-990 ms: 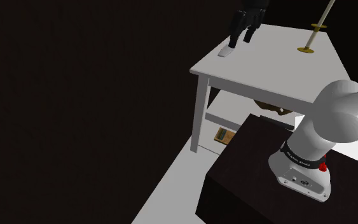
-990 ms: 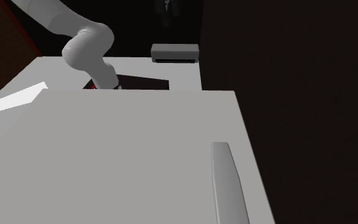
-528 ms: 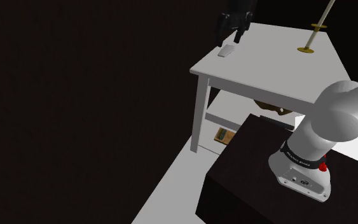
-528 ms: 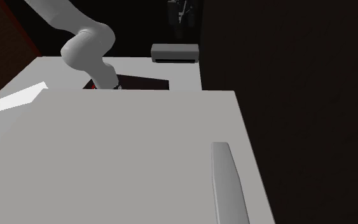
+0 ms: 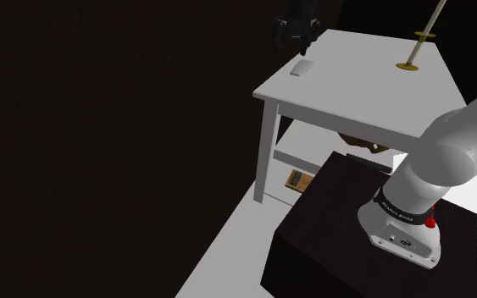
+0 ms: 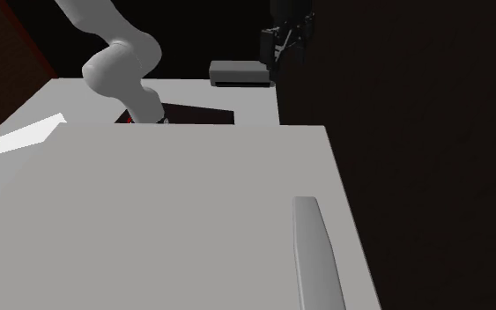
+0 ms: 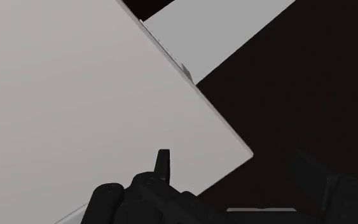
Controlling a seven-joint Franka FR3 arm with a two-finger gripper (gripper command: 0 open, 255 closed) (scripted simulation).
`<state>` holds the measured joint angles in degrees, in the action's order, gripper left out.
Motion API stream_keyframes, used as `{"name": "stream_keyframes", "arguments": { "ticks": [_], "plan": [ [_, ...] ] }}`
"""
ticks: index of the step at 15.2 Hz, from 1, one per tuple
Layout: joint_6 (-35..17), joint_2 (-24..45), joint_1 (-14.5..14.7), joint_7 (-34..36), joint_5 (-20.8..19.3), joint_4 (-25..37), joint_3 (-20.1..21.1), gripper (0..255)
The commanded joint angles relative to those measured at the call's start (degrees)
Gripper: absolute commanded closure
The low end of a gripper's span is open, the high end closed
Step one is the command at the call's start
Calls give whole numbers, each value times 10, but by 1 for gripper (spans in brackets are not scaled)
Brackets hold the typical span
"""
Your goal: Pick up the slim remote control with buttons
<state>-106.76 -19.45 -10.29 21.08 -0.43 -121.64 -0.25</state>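
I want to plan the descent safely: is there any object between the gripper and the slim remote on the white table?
Nothing visible stands between them. In the shoulder view the gripper hangs open near the corner of the table, and the remote lies on bare tabletop close by. The brass-based rod stands far aside.

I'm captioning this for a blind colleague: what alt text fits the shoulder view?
A black gripper hovers near the edge of a white table, apart from a small pale remote lying flat there. A gold-based rod stands further along the tabletop; the white arm rises from a dark stand at lower right.
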Motion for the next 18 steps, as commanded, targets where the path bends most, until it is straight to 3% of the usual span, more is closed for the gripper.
{"name": "stream_keyframes", "arguments": {
  "ticks": [1, 18],
  "plan": [
    [-8, 35, -12, 18, -2, 24, -8, 0],
    [-21, 318, -103, 144, 25, 268, -91, 0]
  ]
}}
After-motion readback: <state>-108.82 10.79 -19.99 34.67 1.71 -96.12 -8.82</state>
